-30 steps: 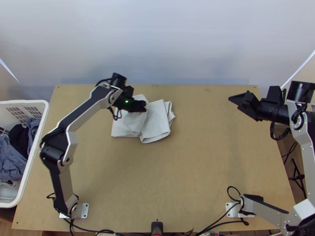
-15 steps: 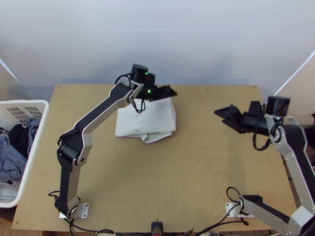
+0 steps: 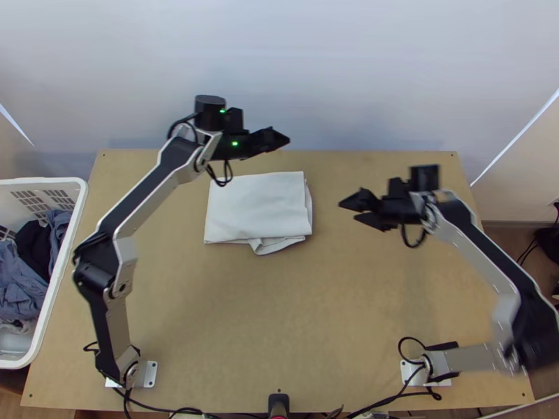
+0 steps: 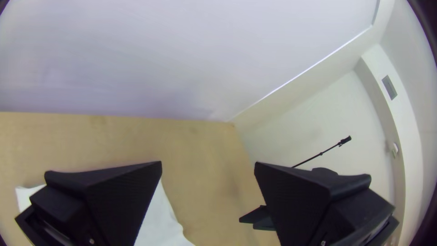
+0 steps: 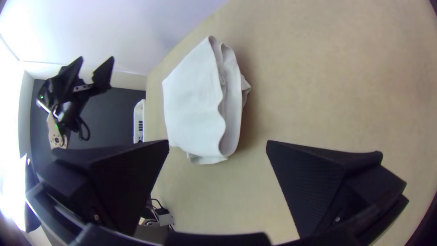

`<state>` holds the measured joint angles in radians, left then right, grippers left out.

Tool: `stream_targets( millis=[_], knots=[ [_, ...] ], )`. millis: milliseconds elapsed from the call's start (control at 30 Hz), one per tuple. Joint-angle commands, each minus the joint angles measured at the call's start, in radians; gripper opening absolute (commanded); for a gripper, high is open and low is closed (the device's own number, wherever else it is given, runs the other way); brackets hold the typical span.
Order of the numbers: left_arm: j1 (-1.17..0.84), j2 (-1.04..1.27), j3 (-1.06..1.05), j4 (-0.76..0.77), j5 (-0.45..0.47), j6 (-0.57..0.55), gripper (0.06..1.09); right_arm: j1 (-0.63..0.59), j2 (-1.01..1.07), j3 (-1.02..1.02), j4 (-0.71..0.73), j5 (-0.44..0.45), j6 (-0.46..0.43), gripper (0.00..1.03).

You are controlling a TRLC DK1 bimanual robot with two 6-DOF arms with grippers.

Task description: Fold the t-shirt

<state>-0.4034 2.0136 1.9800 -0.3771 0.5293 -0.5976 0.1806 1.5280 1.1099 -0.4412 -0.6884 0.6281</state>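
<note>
- Wall, pale, behind the far edge at 12 o'clock as the top view has me looking.
- Table, light wood, the dial I read my directions from.
- Right arm: based at 5 o'clock, elbow out at 4, then angled back inward over the wood.
- Left arm: based at 7 o'clock, bent up past 9 and on toward 12.
- Basket, white, at 9 o'clock by the table's edge, with blue-grey and black clothes heaped inside.
- Shirt, white, lying at 11 o'clock from the table's middle. It's folded into a fairly flat rectangle; a lower layer pokes out at its own 6 o'clock side and more layers show along its 3 o'clock side. My right wrist view gives me those stacked edges, the top layer's a bit wavy.
- Left gripper: raised, at 1 o'clock from the shirt. Its fingers stand wide apart, with nothing between them; the left wrist view has part of the shirt below.
- Right gripper: at 3 o'clock from the shirt, well clear of it. Its fingers are wide apart too, nothing gripped.
- Cables, black, running along the near edge around 5 and 7 o'clock.
- Base plates, silver, under the arms at 7 and 5 o'clock.
</note>
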Motion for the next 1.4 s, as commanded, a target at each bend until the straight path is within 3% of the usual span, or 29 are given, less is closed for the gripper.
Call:
stream_targets(
  millis=[0, 300, 733, 967, 1033, 1067, 1133, 1233, 1367],
  knots=[
    [0.067, -0.115, -0.092, -0.048, -0.054, 0.102, 1.04, 0.062, 0.354, 0.191, 0.032, -0.011, -0.051, 0.99],
    [0.155, -0.165, -0.130, -0.077, -0.068, 0.144, 1.04, 0.111, 0.618, 0.416, 0.032, -0.010, -0.074, 0.99],
    [0.169, -0.165, -0.141, -0.077, -0.101, 0.153, 1.04, 0.209, 0.781, 0.637, 0.012, -0.008, -0.041, 0.99],
    [0.190, -0.170, -0.150, -0.077, -0.101, 0.159, 1.04, 0.281, 0.853, 0.768, -0.079, 0.001, -0.038, 0.98],
    [0.195, -0.171, -0.153, -0.077, -0.100, 0.159, 1.04, 0.278, 0.856, 0.780, -0.110, 0.004, -0.042, 0.79],
    [0.198, -0.173, -0.155, -0.077, -0.100, 0.160, 1.04, 0.269, 0.851, 0.778, -0.125, 0.012, -0.047, 0.61],
    [0.204, -0.176, -0.158, -0.079, -0.100, 0.162, 1.04, 0.230, 0.816, 0.748, -0.134, 0.024, -0.068, 0.11],
    [0.221, -0.181, -0.170, -0.077, -0.100, 0.168, 1.04, 0.155, 0.745, 0.670, -0.134, 0.021, -0.123, 0.03],
    [0.233, -0.184, -0.185, -0.077, -0.100, 0.176, 1.04, 0.014, 0.641, 0.551, -0.134, 0.012, -0.197, 0.03]
  ],
)
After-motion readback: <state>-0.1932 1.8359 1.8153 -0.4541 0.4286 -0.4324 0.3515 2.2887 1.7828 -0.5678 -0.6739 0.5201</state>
